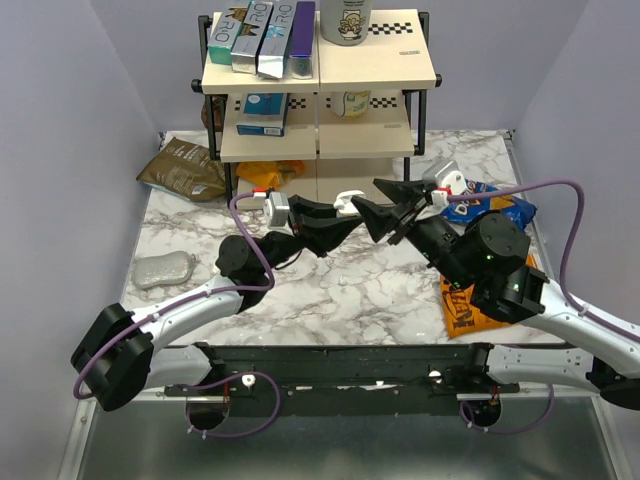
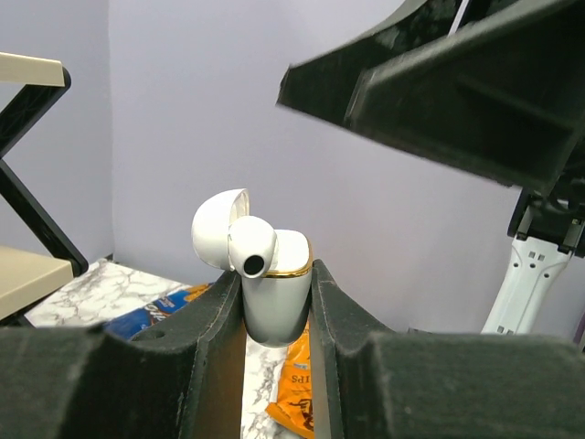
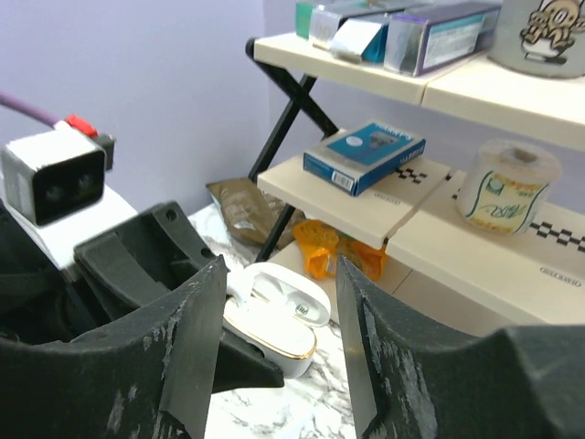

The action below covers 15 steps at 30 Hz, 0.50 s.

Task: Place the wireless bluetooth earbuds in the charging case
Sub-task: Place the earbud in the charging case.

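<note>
The left pincer point(image 2: 273, 309) grips a white charging case point(image 2: 280, 279) upright, lid open, a white earbud point(image 2: 251, 248) poking out, above the marble surface point(image 2: 80, 298).

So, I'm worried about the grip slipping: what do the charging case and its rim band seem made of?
The charging case looks like smooth, glossy white plastic: soft highlights on its rounded shell. The band at its rim looks like shiny gold metal, or metallic-coated plastic; the look leaves that open.
</note>
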Each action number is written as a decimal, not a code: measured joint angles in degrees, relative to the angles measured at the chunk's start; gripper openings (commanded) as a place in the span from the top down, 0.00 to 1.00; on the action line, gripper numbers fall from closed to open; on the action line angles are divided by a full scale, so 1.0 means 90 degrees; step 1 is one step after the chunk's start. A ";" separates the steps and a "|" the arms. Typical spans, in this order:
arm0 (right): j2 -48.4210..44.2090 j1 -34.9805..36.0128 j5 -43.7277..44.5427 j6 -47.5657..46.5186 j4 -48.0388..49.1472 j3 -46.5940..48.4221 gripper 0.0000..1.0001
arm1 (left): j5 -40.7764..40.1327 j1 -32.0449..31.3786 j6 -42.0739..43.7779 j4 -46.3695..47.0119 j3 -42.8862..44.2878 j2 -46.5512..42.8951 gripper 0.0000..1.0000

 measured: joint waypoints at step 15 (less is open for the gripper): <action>0.1168 0.0000 -0.0044 0.0236 -0.2497 0.2302 0.99 | -0.0211 -0.0136 0.1052 -0.0874 -0.0036 -0.0444 1.00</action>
